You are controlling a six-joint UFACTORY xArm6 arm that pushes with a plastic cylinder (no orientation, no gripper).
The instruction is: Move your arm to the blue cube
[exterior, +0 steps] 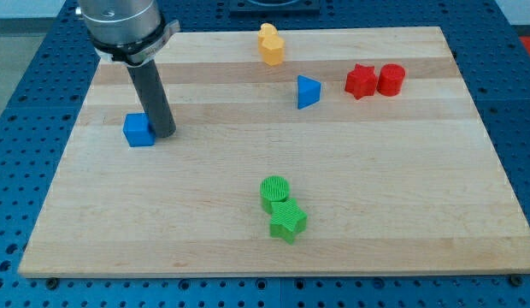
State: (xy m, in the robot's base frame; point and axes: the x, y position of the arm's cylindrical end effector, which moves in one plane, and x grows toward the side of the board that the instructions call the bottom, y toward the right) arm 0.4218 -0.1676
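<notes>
There is one view only, set in front of the worktop and above it, looking down at a slant toward its far edge. It stands far enough back that the whole wooden worktop fits in, with a margin of blue perforated base around it on every side. The arm's housing is cut off by the view's top, above the worktop's far left corner.
</notes>
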